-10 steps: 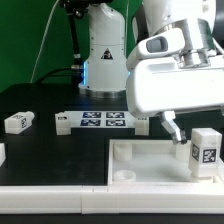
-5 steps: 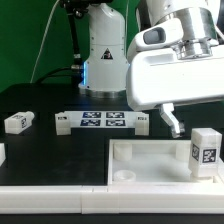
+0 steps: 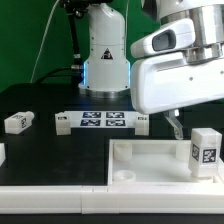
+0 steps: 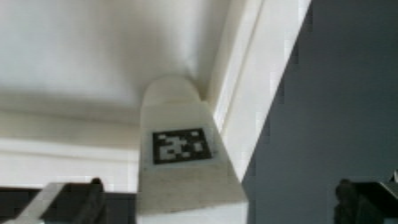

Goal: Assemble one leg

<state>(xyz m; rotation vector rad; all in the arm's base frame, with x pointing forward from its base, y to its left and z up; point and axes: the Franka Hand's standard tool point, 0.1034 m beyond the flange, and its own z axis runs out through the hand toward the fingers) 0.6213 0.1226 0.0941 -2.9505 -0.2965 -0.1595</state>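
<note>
A white leg (image 3: pixel 205 150) with a square tag stands upright in the near right corner of the large white tray (image 3: pixel 150 172). My gripper (image 3: pixel 181 126) hangs around its top, one finger on each side. In the wrist view the leg (image 4: pixel 180 150) stands against the tray's rim (image 4: pixel 253 60). It reaches in between my dark fingertips (image 4: pixel 71 203), which stand wide apart and touch nothing; the gripper (image 4: pixel 222 207) is open. A second leg (image 3: pixel 18 122) lies on the black table at the exterior view's left.
The marker board (image 3: pixel 104 121) lies behind the tray, with a small white piece (image 3: pixel 143 123) at its right end. Another white part (image 3: pixel 2 155) shows at the left edge. The robot base (image 3: pixel 103 55) stands at the back.
The gripper rose a little and shifted toward the exterior view's right, closer to the upright leg. The leg and tray have not moved.
</note>
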